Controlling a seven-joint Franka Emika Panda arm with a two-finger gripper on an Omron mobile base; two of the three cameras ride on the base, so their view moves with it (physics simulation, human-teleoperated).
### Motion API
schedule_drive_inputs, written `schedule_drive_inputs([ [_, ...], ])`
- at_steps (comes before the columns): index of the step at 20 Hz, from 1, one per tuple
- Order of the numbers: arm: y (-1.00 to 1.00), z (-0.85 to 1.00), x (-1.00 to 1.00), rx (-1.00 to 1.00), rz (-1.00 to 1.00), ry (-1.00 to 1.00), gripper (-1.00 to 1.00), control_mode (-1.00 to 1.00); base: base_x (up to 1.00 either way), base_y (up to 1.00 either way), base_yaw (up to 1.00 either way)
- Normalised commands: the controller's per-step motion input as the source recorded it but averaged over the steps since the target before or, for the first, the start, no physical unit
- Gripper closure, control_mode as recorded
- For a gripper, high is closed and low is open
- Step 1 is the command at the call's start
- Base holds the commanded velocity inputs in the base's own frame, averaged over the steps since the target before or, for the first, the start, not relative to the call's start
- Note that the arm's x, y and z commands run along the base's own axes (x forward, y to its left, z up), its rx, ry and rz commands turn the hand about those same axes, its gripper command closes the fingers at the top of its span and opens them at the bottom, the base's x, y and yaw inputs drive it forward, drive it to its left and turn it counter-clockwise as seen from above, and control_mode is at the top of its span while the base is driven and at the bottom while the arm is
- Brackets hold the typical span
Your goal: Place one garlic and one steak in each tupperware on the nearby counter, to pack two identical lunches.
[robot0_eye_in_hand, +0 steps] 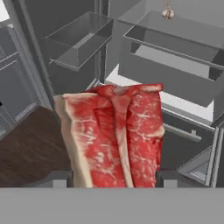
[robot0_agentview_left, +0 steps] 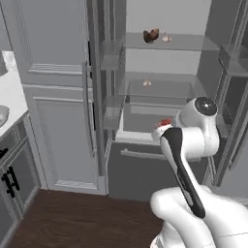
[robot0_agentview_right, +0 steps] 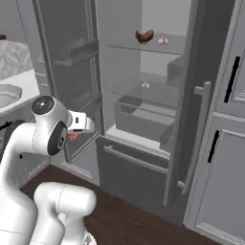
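The grey fridge (robot0_agentview_left: 160,97) stands open over a dark wooden floor (robot0_agentview_left: 72,218), between grey panelled cabinets. On its top glass shelf (robot0_agentview_left: 184,43) a dark brown steak (robot0_agentview_left: 151,35) lies just beside a garlic bulb (robot0_agentview_left: 166,38); a second garlic (robot0_agentview_left: 147,83) sits on the shelf below. The white counter (robot0_agentview_left: 12,97) is at the far left. The arm is bent in front of the fridge, and the gripper (robot0_eye_in_hand: 114,177) is closed on the red steak (robot0_eye_in_hand: 113,135), which stands upright between its fingers (robot0_eye_in_hand: 168,179).
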Motion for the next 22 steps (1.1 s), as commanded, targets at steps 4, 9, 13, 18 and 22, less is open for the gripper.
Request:
schedule_drive_inputs([
  [4,0.0,0.0,0.0,0.0,0.0,0.0,1.0,1.0,-0.12,0.19,0.95],
  [9,0.0,0.0,0.0,0.0,0.0,0.0,1.0,1.0,0.2,0.54,0.77],
  [13,0.0,0.0,0.0,0.0,0.0,0.0,1.0,1.0,1.0,0.86,0.39],
  [18,0.0,0.0,0.0,0.0,0.0,0.0,1.0,1.0,1.0,0.52,0.22],
  [22,0.0,0.0,0.0,0.0,0.0,0.0,1.0,1.0,1.0,-0.17,0.22],
])
